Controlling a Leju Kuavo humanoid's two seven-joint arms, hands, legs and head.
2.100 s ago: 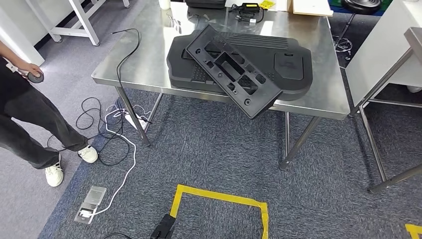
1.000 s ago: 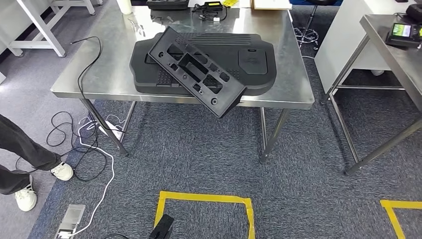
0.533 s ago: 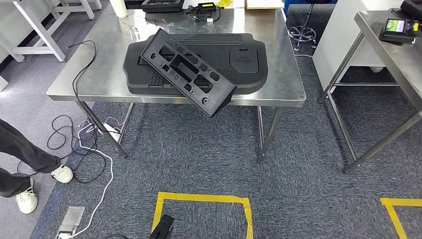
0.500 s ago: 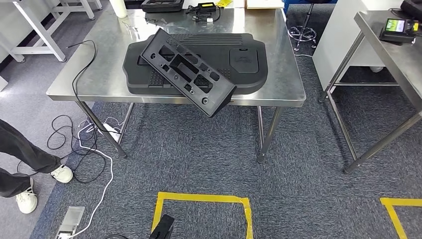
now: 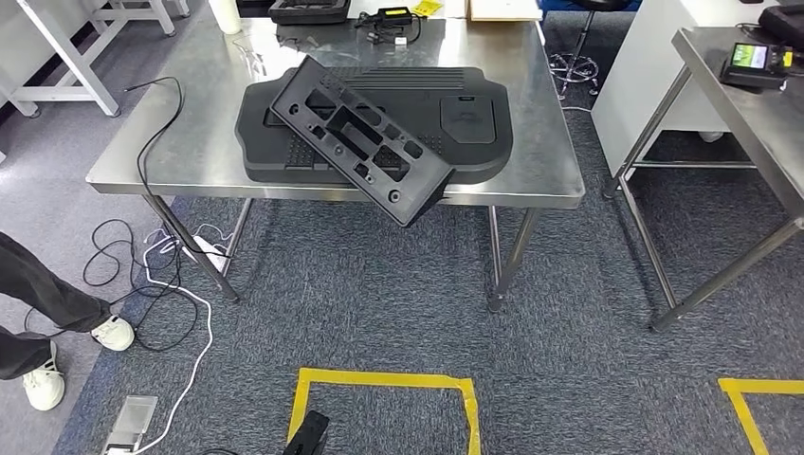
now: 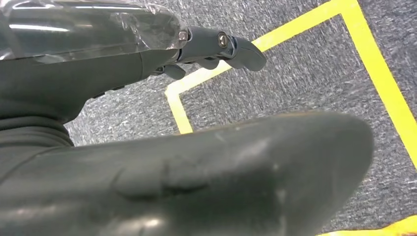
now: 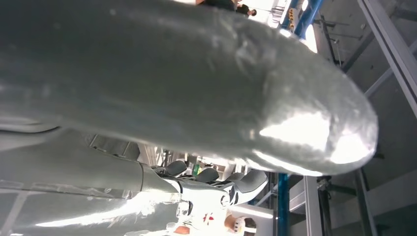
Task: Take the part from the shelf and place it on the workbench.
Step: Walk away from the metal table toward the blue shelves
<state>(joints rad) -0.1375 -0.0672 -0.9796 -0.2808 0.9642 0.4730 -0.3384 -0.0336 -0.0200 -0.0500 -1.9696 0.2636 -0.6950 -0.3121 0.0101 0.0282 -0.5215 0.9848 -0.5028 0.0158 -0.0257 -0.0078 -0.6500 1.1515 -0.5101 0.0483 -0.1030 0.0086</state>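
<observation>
From the head view, the black part [image 5: 364, 142] is seen lying tilted across a larger black panel [image 5: 455, 123] on the steel workbench [image 5: 550, 175], one corner overhanging the edge. In the left wrist view, the left hand [image 6: 216, 46] is seen above grey carpet and yellow tape [image 6: 373, 64], its fingers [image 6: 243, 49] loosely curled, nothing held. In the right wrist view, the right hand [image 7: 216, 184] is seen with bent fingers [image 7: 248, 183], nothing gripped.

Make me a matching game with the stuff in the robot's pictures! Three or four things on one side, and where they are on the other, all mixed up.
Things:
1. slotted black panel
2. yellow tape square
3. loose black cable
4. white shoe

Places:
A. on the carpet in front of the table
B. trailing over the table's left end
C. on the floor at far left
D. lying across the bigger black part, one corner past the table's front edge

Pairs: 1-D, 2-A, 3-B, 4-C
</observation>
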